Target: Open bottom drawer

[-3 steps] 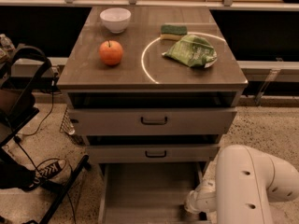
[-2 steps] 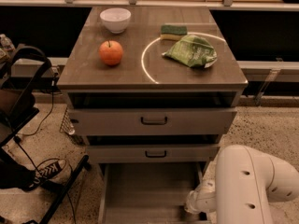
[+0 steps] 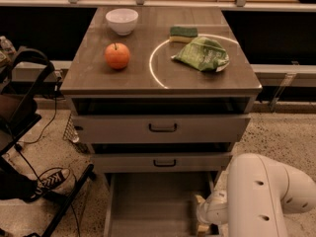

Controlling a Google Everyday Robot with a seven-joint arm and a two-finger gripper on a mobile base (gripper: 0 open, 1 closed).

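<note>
The bottom drawer point(image 3: 157, 201) stands pulled far out under the cabinet, its plain grey tray open to view. Its front and handle are below the frame's edge and hidden. My gripper point(image 3: 202, 215) is low at the tray's right side wall, at the end of my white arm point(image 3: 261, 196), which fills the bottom right corner. The medium-width drawer point(image 3: 163, 162) and the widest drawer point(image 3: 163, 128) sit above it, each with a dark handle and a dark gap over its front.
On the cabinet top point(image 3: 94, 78) are a white bowl point(image 3: 122, 20), an orange apple point(image 3: 117, 56), a green sponge point(image 3: 183, 33) and a green bag point(image 3: 203, 54). At the left stand a black frame point(image 3: 24, 98), cables and a shoe point(image 3: 47, 181).
</note>
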